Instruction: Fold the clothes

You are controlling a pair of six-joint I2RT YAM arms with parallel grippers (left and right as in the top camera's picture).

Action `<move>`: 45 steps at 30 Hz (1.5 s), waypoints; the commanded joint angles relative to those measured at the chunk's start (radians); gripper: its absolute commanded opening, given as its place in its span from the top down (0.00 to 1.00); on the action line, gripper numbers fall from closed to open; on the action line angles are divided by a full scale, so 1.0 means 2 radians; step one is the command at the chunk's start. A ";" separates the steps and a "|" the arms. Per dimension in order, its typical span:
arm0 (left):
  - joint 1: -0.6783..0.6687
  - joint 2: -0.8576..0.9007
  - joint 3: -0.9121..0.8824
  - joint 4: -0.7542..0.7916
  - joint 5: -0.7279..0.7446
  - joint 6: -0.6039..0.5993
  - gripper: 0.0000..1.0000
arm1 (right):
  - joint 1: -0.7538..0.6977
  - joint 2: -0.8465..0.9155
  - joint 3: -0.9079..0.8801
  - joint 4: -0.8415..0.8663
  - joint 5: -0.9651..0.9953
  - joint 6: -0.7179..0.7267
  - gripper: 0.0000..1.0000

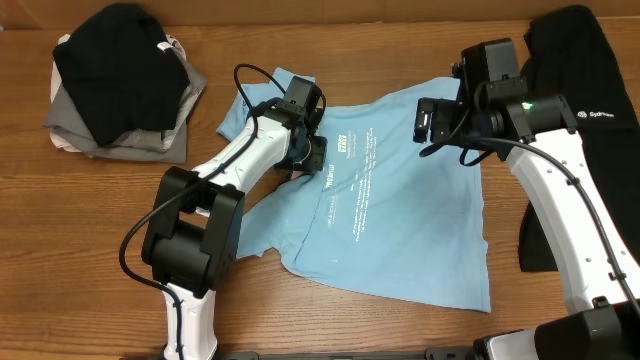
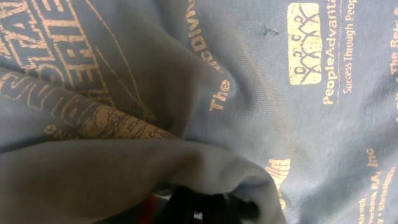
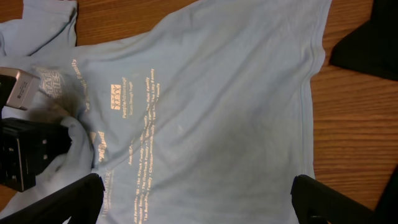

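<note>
left fingers [image 1: 316, 155] clamped shut on bunched blue T-shirt [image 1: 400, 220] fabric | right fingers [image 3: 68, 199] spread wide, empty, above T-shirt on tabletop [image 1: 380, 335]

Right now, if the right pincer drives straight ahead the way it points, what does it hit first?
The light-blue T-shirt with printed text: the open right pincer points at its plain fabric beside the print. How far off is unclear.

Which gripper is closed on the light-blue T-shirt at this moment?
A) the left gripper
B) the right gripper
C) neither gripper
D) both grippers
A: the left gripper pinches a bunched fold of the light-blue T-shirt, while the right gripper hangs open above it.
</note>
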 commanded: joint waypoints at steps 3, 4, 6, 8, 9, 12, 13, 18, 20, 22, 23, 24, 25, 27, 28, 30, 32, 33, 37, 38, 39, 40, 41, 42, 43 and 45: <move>0.017 0.008 0.002 -0.027 -0.016 0.003 0.96 | -0.001 0.000 -0.003 0.000 0.000 0.002 0.00; 0.025 0.006 0.010 -0.047 -0.016 0.003 0.96 | -0.001 0.000 -0.003 0.000 0.000 0.002 0.00; 0.040 0.005 0.033 -0.089 -0.023 0.003 0.96 | -0.001 0.000 -0.003 -0.001 0.000 0.002 0.00; 0.060 0.004 0.068 -0.143 -0.027 0.003 0.96 | -0.001 0.000 -0.003 -0.001 0.000 0.002 0.00; 0.070 0.004 0.092 -0.175 -0.034 0.003 0.96 | -0.001 0.000 -0.003 -0.001 0.000 0.002 0.00; 0.099 0.004 0.153 -0.251 -0.042 0.003 0.96 | -0.001 0.000 -0.003 -0.001 0.000 0.002 0.00; 0.109 0.004 0.174 -0.275 -0.042 0.003 0.96 | -0.001 0.000 -0.003 -0.001 0.000 0.002 0.00; 0.149 0.004 0.223 -0.377 -0.059 0.003 0.96 | -0.001 0.000 -0.003 0.000 0.000 0.002 0.00; 0.161 0.004 0.224 -0.412 -0.076 0.002 0.96 | -0.001 0.000 -0.003 0.000 0.000 0.002 0.00; 0.172 0.004 0.221 -0.444 -0.092 0.002 0.96 | -0.001 0.000 -0.003 0.000 0.000 0.002 0.00; 0.178 0.004 0.220 -0.456 -0.103 -0.001 0.96 | -0.001 0.000 -0.003 0.000 0.000 0.002 0.00; 0.182 0.004 0.220 -0.467 -0.115 -0.009 0.96 | -0.001 0.000 -0.003 0.000 0.000 0.002 0.00; 0.188 0.004 0.218 -0.481 -0.137 -0.021 0.96 | -0.001 0.000 -0.003 0.000 0.000 0.002 0.00; 0.199 0.004 0.212 -0.484 -0.158 -0.030 0.96 | -0.001 0.000 -0.003 -0.002 0.000 0.002 0.00; 0.206 0.004 0.206 -0.484 -0.158 -0.030 0.96 | -0.001 0.000 -0.003 -0.005 0.000 0.002 0.00; 0.220 0.004 0.192 -0.484 -0.154 -0.044 0.96 | -0.001 0.000 -0.003 -0.009 0.000 0.002 0.00; 0.235 0.004 0.176 -0.484 -0.154 -0.056 0.96 | -0.001 0.000 -0.003 -0.013 0.000 0.002 0.00; 0.243 0.004 0.168 -0.484 -0.154 -0.056 0.96 | -0.001 0.000 -0.003 -0.013 0.000 0.002 0.00; 0.273 0.004 0.157 -0.484 -0.183 -0.068 0.96 | -0.001 0.000 -0.003 -0.007 0.000 0.000 0.00; 0.279 0.004 0.157 -0.482 -0.184 -0.075 0.96 | -0.001 0.000 -0.003 -0.007 0.000 0.000 0.00; 0.289 0.004 0.157 -0.480 -0.179 -0.076 0.96 | -0.001 0.000 -0.003 -0.007 0.000 0.000 0.00; 0.299 0.004 0.157 -0.480 -0.176 -0.076 0.96 | -0.001 0.000 -0.003 -0.008 0.000 0.000 0.00; 0.306 0.004 0.157 -0.480 -0.176 -0.076 0.96 | -0.001 0.000 -0.003 -0.008 0.000 0.000 0.00; 0.312 0.004 0.157 -0.481 -0.176 -0.076 0.96 | -0.001 0.000 -0.003 -0.007 0.000 0.000 0.00; 0.319 0.004 0.157 -0.483 -0.178 -0.076 0.95 | -0.001 0.000 -0.003 -0.007 0.000 0.000 0.00; 0.328 0.004 0.157 -0.482 -0.177 -0.061 0.83 | -0.001 0.000 -0.003 -0.003 0.000 0.000 0.00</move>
